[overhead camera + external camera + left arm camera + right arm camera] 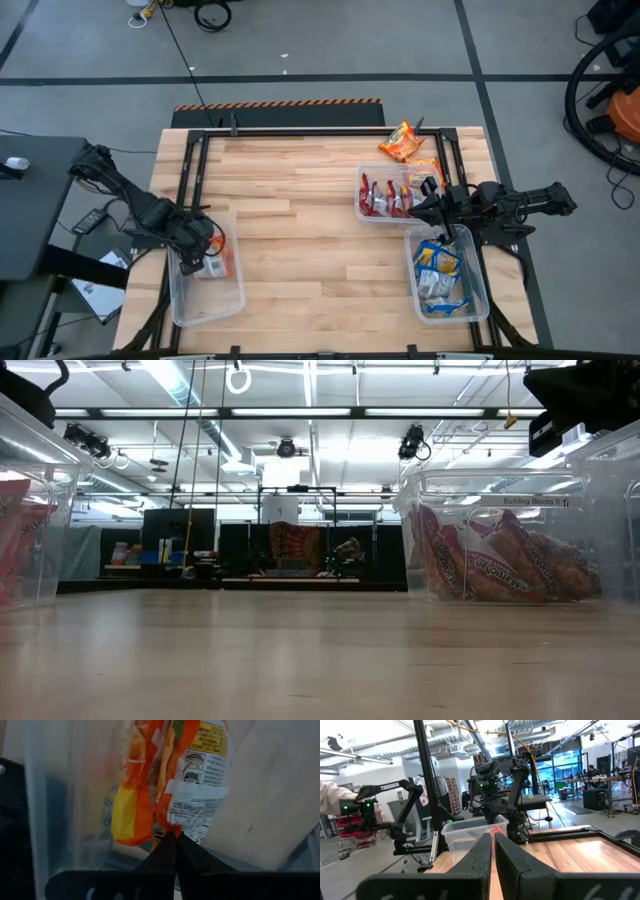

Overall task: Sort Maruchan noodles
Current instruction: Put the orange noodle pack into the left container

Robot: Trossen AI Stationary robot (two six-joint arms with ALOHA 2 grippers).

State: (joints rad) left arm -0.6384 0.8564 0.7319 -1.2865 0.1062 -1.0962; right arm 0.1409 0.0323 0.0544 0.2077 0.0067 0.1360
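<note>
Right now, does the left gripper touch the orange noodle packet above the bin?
Touching. The left wrist view shows the left gripper shut on the lower edge of the orange noodle packet, its fingers pinching the wrapper with no gap.

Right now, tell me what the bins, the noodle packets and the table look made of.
Bins: clear, glossy, apparently rigid plastic; contents show through the walls. Noodle packets: thin printed plastic film, creased and shiny. Table: pale wood planks with visible grain, smooth, probably sealed.
</note>
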